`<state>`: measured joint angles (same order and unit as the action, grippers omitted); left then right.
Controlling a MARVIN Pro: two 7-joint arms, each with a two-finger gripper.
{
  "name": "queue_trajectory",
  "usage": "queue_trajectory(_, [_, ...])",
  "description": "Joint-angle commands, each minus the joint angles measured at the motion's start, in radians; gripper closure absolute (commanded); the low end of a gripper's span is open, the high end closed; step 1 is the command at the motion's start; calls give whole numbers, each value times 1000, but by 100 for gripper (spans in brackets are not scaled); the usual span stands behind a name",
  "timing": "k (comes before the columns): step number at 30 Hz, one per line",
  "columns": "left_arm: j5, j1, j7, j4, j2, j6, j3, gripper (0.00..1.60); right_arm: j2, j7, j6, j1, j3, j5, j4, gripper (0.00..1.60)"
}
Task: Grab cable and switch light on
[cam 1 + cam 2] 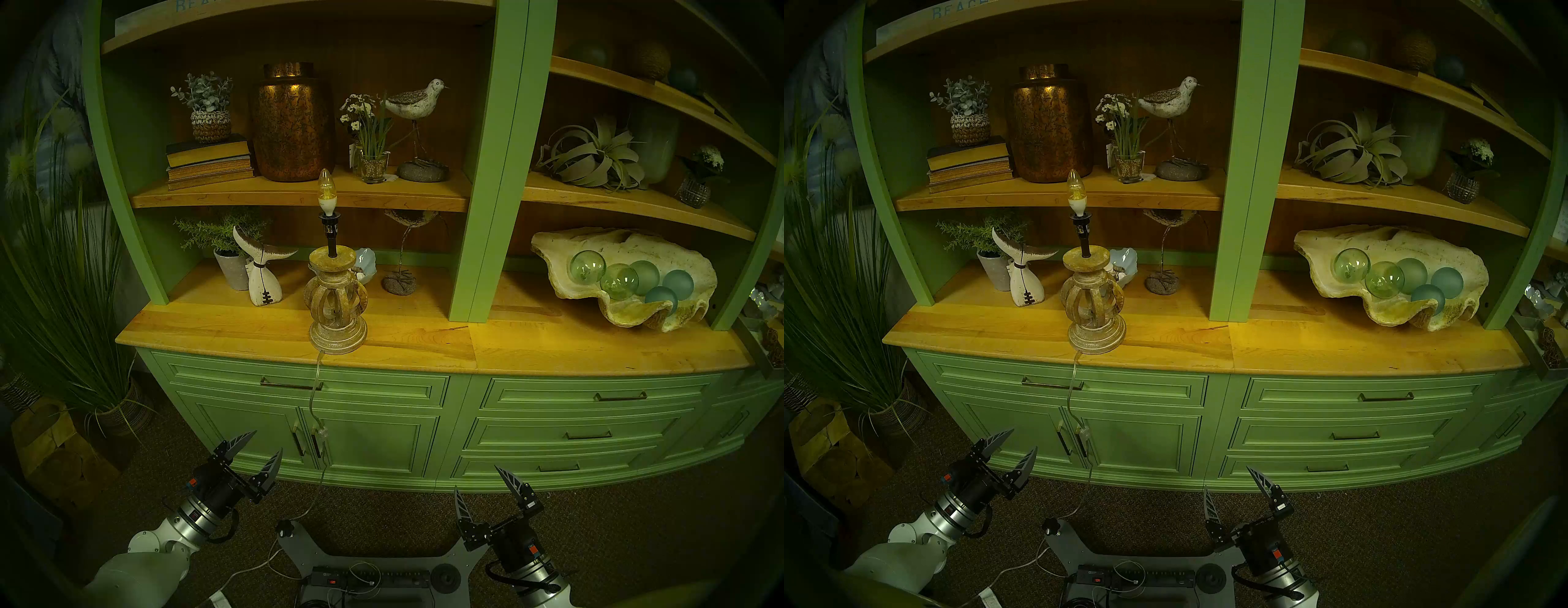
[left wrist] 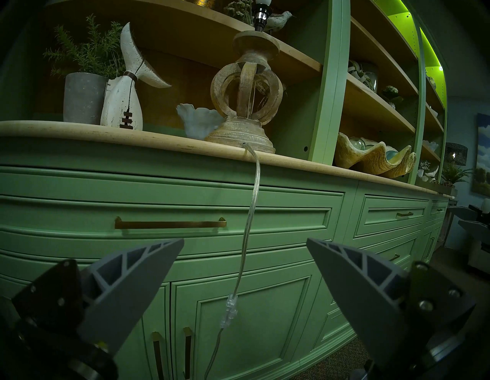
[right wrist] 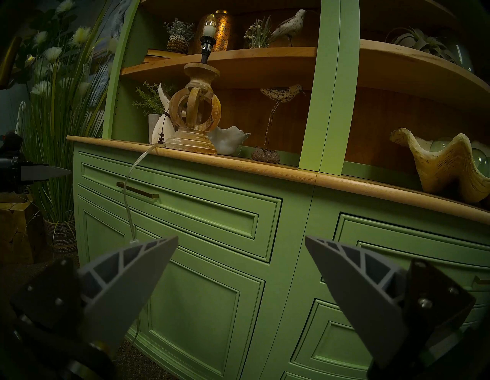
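Observation:
The light [image 1: 338,305] stands near the front edge of the wooden counter: a beige caged wood base, a black stem and a bare bulb [image 1: 324,187] that looks unlit. Its clear cable [image 1: 316,382] drops from the base over the counter edge and down the green cabinet front. On the cable hangs a small clear switch block [image 1: 321,434]. My left gripper [image 1: 267,441] is open and empty, low and just left of the switch [image 2: 231,309]; in the left wrist view the cable [image 2: 253,201] hangs between its fingers but farther off. My right gripper [image 1: 476,477] is open and empty, low to the right.
A whale-tail figure [image 1: 263,276] and a white shell dish [image 1: 367,263] stand close behind the lamp. A copper vase [image 1: 290,127] is on the shelf above. A black power strip [image 1: 369,579] and white cords lie on the robot's base below. Tall grass [image 1: 63,297] stands at the left.

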<state>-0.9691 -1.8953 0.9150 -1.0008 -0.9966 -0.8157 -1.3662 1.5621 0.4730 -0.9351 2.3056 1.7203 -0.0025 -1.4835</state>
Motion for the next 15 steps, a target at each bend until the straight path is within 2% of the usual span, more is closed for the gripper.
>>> queue_trajectory(1, [-2, 5, 0, -13, 0, -2, -3, 0, 0, 0, -3, -1, 0, 1, -22, 0])
queue_trajectory(3, [-29, 4, 31, -12, 6, 19, -2, 0, 0, 0, -3, -1, 0, 1, -22, 0])
queue_trajectory(5, [-21, 19, 53, 22, 13, 26, 9, 0, 0, 0, -3, -1, 0, 1, -22, 0])
queue_trajectory(7, [-74, 36, 119, 47, 13, 54, 7, 0, 0, 0, -4, -1, 0, 1, -22, 0])
queue_trajectory(10, [-59, 73, 166, 85, 34, 83, 19, 0, 0, 0, -4, -2, 0, 1, -21, 0])
queue_trajectory(15, [-39, 139, 181, 148, 37, 119, 26, 0, 0, 0, -5, -3, 0, 1, -19, 0])
